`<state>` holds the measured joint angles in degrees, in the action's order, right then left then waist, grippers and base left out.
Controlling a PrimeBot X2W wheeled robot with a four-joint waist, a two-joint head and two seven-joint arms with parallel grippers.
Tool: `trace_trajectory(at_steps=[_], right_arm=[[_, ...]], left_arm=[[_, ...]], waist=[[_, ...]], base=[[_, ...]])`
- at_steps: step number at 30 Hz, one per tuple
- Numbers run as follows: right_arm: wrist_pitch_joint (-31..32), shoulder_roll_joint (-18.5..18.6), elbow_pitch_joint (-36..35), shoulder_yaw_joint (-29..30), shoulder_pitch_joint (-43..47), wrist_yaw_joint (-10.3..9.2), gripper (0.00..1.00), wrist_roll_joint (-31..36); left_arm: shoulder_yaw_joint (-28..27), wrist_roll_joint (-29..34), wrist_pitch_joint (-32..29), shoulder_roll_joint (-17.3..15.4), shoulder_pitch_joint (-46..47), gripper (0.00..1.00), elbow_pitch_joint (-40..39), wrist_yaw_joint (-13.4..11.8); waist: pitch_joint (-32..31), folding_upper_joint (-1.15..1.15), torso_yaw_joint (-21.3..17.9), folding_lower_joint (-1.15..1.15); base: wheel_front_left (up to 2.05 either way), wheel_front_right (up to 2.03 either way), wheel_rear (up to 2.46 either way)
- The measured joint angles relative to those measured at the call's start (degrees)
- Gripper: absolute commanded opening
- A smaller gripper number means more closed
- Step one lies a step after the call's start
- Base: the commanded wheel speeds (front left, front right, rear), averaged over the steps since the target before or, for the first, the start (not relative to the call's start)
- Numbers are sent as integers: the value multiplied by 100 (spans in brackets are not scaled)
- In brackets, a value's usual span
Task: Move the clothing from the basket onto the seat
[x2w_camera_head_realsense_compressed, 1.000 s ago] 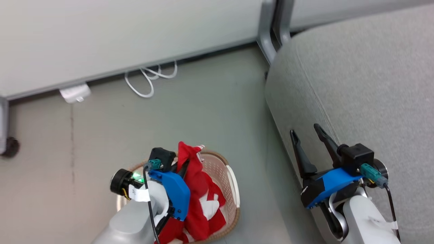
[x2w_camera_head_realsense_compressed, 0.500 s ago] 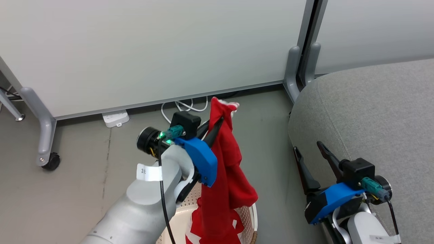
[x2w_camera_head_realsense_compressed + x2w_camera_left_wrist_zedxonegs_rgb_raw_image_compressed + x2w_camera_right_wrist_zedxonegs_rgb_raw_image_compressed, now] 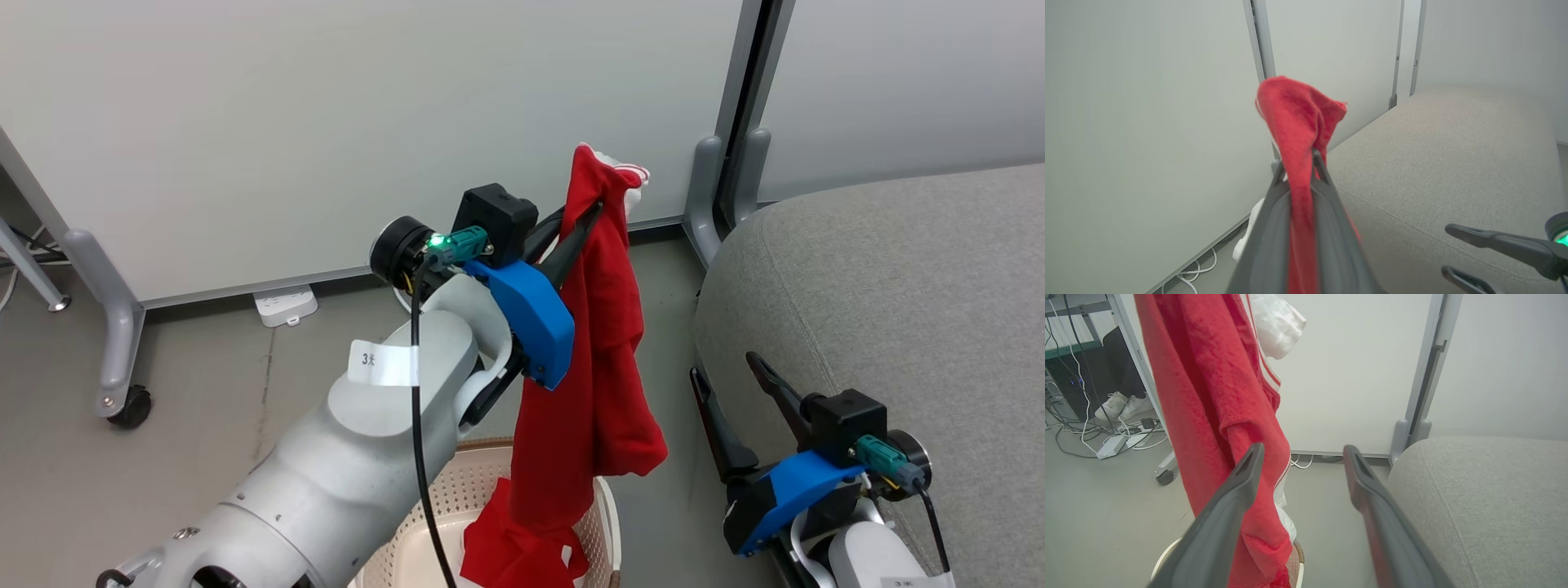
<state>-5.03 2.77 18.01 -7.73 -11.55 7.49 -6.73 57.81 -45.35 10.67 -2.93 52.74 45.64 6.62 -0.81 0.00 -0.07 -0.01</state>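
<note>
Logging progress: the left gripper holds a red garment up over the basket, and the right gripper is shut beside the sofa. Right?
The right gripper is open beside the sofa, not shut; the right wrist view shows its fingers spread. The left gripper does hold the red garment up over the basket.

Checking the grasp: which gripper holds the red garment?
The left gripper, pinching the garment near its top above the basket; the right gripper stands open and empty by the seat.

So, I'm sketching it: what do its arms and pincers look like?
Pale grey rounded arms with white labels. The left pincer and right pincer each have two long dark fingers, a blue housing, a teal plug and a black cable.
</note>
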Motion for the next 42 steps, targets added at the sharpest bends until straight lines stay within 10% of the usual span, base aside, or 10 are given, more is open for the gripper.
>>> trace_trajectory(at_steps=[18,40,42], right_arm=[[194,0,-147,-1139,-273,0,100,-337],[-215,1,2046,-1777,-1966,0,100,-734],[-234,1,2172,-1815,-2011,0,2,-805]], left_arm=[[550,-469,27,3,74,0,-44,-158],[1184,-1077,80,3,388,0,-846,-280],[1226,-1114,89,3,400,0,-861,-308]], waist=[[40,0,-118,1],[-41,0,146,1],[-55,0,149,1]], base=[[0,0,0],[0,0,0],[0,0,0]])
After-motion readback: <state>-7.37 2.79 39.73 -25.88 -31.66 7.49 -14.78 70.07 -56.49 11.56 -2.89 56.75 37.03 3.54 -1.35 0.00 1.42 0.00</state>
